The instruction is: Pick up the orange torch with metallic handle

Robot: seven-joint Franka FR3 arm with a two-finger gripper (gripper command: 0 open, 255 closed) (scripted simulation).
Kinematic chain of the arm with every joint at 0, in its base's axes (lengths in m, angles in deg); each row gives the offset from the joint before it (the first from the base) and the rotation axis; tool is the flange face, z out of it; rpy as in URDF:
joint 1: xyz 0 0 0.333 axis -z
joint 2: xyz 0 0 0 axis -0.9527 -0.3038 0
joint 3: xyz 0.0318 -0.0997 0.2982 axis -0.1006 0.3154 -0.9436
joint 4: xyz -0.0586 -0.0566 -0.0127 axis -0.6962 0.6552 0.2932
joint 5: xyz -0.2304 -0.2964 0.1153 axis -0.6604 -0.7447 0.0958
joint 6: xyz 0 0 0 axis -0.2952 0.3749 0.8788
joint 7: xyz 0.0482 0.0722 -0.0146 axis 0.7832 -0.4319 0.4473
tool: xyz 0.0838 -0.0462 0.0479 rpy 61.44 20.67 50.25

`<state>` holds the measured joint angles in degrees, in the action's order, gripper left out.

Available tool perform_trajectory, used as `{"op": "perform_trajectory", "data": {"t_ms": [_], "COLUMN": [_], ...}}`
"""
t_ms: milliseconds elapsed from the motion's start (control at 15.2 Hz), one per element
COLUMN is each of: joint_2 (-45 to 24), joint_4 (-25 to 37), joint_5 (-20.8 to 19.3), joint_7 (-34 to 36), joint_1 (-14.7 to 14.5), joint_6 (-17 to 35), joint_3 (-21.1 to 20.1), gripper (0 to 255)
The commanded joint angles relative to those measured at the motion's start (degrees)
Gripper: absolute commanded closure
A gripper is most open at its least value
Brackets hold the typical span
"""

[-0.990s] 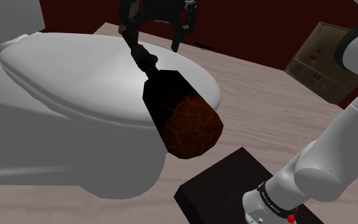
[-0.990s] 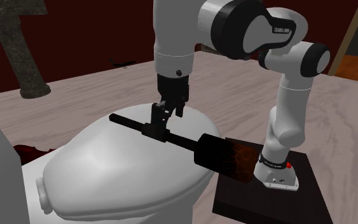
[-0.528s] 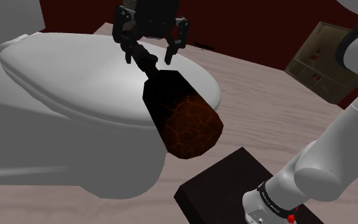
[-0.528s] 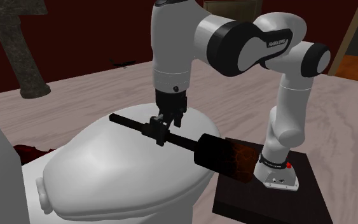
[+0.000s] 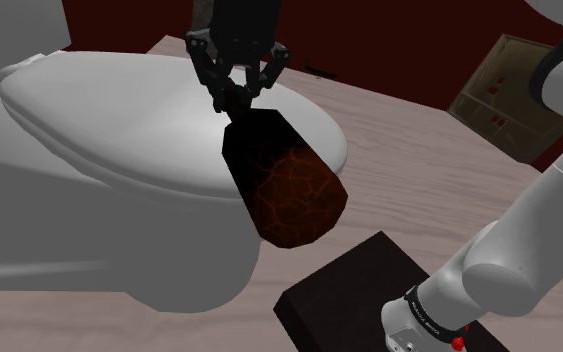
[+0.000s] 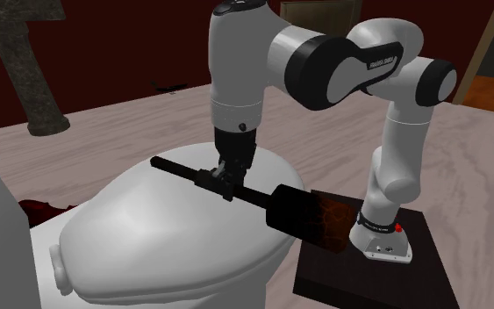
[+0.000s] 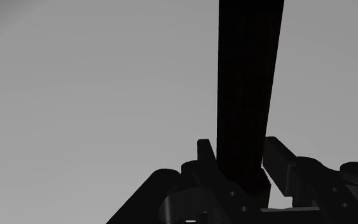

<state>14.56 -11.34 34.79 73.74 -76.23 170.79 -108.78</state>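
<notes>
I log a white toilet (image 5: 89, 110), lid shut, as the central fixture. Around the toilet runs a pale wood-plank floor (image 5: 409, 150). Behind the toilet rises a dark red wall (image 5: 399, 40). Well apart from the toilet, against that wall, stands a tan shelved cabinet (image 5: 499, 85). A grey mottled pedestal (image 6: 34, 79) stands beyond the toilet at the floor's edge. Light is bright on the toilet lid.
</notes>
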Motion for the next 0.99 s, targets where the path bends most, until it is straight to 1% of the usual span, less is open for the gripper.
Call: {"op": "perform_trajectory", "data": {"t_ms": [0, 198, 594, 924], "joint_2": [-0.04, 0.19, -2.20, -5.00], "joint_4": [-0.04, -0.28, 6.74, 13.62], "joint_5": [0.00, 0.17, -1.65, -3.92], "joint_7": [0.01, -0.11, 0.45, 1.16], "joint_1": [0.01, 0.11, -1.19, -3.08], "joint_6": [0.04, 0.13, -5.35, -10.40], "joint_3": [0.01, 0.06, -0.44, -0.89], "gripper": [255, 255, 255, 255]}}
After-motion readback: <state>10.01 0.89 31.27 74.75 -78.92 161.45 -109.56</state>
